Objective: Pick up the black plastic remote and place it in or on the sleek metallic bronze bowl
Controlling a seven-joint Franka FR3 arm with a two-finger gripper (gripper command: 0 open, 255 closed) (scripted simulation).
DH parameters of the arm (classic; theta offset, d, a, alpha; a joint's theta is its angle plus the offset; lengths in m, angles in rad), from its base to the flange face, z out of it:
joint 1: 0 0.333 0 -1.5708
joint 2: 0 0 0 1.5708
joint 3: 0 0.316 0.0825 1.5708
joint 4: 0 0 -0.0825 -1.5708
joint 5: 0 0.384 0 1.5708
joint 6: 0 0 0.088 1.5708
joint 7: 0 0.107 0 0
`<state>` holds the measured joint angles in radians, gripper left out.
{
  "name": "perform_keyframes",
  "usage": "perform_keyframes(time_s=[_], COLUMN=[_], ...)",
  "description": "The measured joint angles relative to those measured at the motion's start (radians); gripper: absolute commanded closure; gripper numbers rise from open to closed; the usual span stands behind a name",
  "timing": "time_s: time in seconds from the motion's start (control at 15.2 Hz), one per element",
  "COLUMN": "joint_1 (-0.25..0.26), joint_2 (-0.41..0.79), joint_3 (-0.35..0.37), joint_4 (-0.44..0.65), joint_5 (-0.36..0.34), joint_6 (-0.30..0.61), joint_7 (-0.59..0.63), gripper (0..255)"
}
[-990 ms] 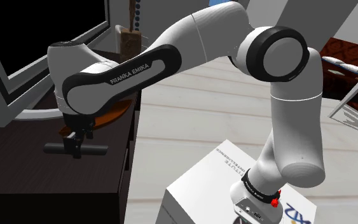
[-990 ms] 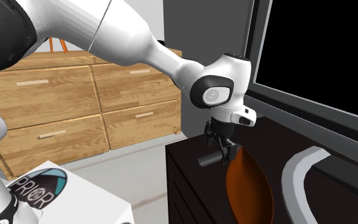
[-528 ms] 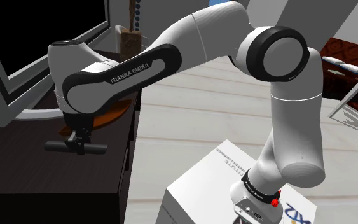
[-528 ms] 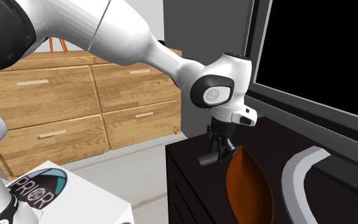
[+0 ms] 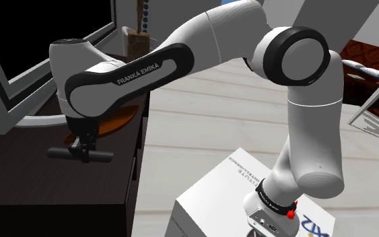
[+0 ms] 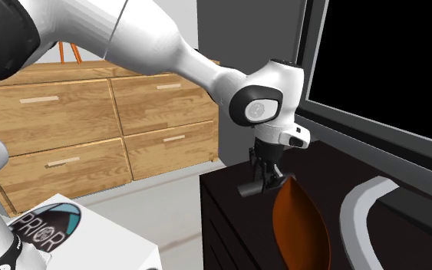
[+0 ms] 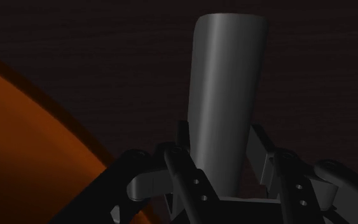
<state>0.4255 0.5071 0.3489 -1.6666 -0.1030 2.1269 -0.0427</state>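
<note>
The black remote is a long dark bar held level just above the dark tabletop. My gripper is shut on its middle from above. In the second exterior view the gripper clasps the remote right beside the rim of the orange-brown bowl. The wrist view has both fingers pressed against the remote, which sticks out ahead of them, with the bowl curving in at one side. In the shoulder view the bowl lies just behind the gripper, partly hidden by the arm.
A large black screen with a silver curved foot stands on the dark cabinet behind the bowl. A wooden dresser sits against the far wall. My white stand is at the shoulder view's lower right, on pale floor.
The fingers have closed on the remote, and the hand has risen slightly with it, lifting it off the tabletop.
</note>
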Motion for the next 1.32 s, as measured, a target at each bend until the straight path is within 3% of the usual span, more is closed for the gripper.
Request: perform_keyframes(time_s=[1.32], joint_1=[-0.007], joint_2=[-0.09], joint_3=[0.019], joint_4=[0.143], joint_5=[0.033], joint_6=[-0.229], joint_7=[-0.009], gripper=[255])
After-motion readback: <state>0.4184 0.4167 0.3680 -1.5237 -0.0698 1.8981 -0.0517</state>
